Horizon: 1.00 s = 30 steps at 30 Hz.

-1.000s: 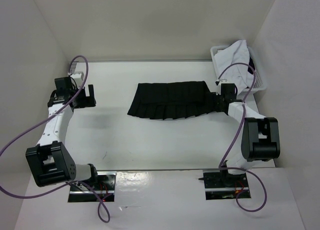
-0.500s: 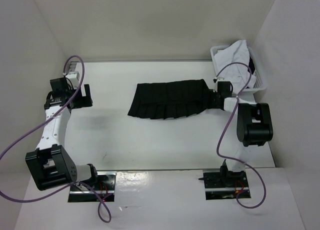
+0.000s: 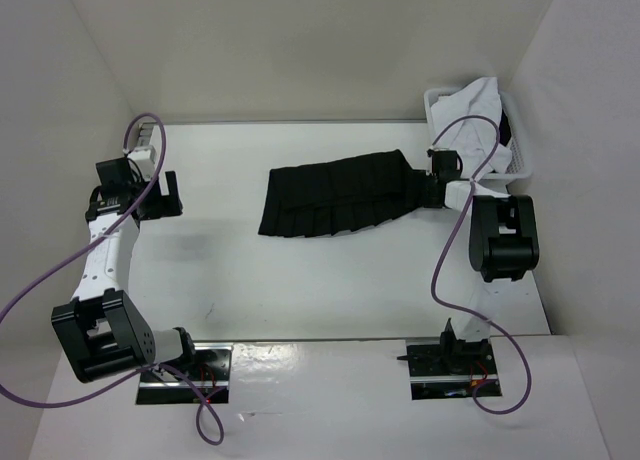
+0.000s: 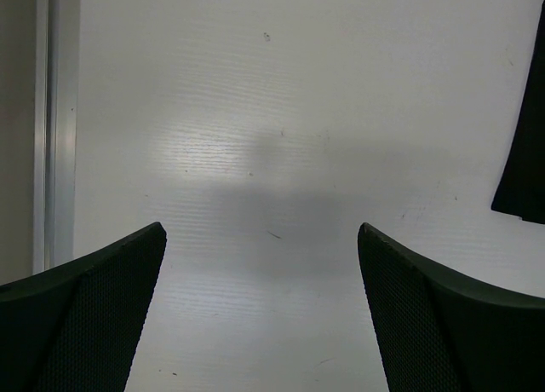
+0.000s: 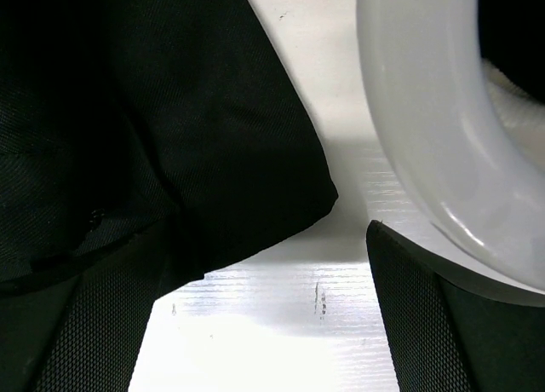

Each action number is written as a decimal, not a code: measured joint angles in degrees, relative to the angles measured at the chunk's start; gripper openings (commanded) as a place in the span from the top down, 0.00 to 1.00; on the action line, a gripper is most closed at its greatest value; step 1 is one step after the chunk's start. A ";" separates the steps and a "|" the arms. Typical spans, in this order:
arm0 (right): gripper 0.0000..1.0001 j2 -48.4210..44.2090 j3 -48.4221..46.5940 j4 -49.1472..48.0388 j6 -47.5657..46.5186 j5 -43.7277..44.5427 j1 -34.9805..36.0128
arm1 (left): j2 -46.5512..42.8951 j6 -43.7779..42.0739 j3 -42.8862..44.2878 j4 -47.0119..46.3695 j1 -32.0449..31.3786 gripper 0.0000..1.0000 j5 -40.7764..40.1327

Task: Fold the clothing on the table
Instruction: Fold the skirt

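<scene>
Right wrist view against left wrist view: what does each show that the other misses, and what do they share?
Only the right wrist view shows the basket rim, with the skirt corner close up ahead of the right gripper. Only the left wrist view shows the grey rail and a bare stretch of table ahead of the left gripper; the skirt is a sliver at its right edge. Both show white table, black skirt and open jaws.
</scene>
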State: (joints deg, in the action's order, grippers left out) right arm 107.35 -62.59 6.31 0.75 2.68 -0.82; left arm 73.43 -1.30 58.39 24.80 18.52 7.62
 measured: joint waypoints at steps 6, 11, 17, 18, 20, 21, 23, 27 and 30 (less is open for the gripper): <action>0.01 -1.64 0.81 0.50 -0.22 -0.15 0.02 | 0.83 0.00 -0.02 0.00 0.46 0.01 0.15; 0.01 -11.23 2.47 5.11 -1.16 -2.64 -0.31 | 1.14 -0.02 -0.04 -0.09 0.46 0.01 0.66; 0.01 -24.50 -2.75 9.01 -2.67 -3.26 1.07 | 0.98 -0.11 -0.04 -0.42 0.46 0.01 3.65; 0.01 -26.71 -2.64 9.77 -3.23 -2.86 1.73 | 0.79 -0.35 -0.04 -0.39 0.46 0.01 4.55; 0.01 -31.06 -2.10 11.26 -4.26 -1.95 3.17 | 0.09 -1.40 -0.13 -0.31 0.46 0.01 6.64; 0.01 -32.63 -1.70 11.76 -4.68 -1.70 3.63 | -0.48 -1.73 -0.20 -0.13 0.24 0.01 7.45; 0.01 -36.37 -0.24 13.09 -5.49 -1.29 3.93 | -2.10 -2.56 -0.22 0.61 -0.20 0.01 8.37; 0.01 -42.23 2.03 15.78 -6.56 0.20 2.34 | -6.80 -4.35 -0.22 1.51 -1.07 0.01 8.55; 0.01 -45.59 3.26 16.90 -6.05 1.42 1.22 | -9.99 -5.18 -0.22 1.92 -1.14 0.01 7.17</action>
State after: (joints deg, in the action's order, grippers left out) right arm 61.76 -59.33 23.20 -5.30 4.10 0.40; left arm 63.44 -6.48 58.17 26.72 17.39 14.79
